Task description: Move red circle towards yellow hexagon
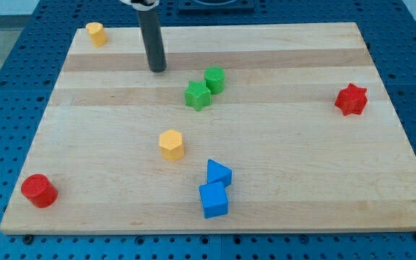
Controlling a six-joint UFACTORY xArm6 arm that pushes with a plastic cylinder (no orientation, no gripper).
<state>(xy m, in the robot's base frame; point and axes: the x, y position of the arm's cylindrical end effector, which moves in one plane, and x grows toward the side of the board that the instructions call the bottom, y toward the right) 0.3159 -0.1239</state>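
The red circle [39,191] lies near the board's bottom left corner. The yellow hexagon [171,144] lies near the board's middle, up and to the right of the red circle. My tip [157,69] rests on the board near the view's top, well above the yellow hexagon and far from the red circle. It touches no block.
A second yellow block [96,34] sits at the top left corner. A green star [197,95] and a green circle [214,79] lie right of my tip. A red star [351,100] lies at the right. A blue triangle [219,173] and blue cube [214,200] lie at the bottom middle.
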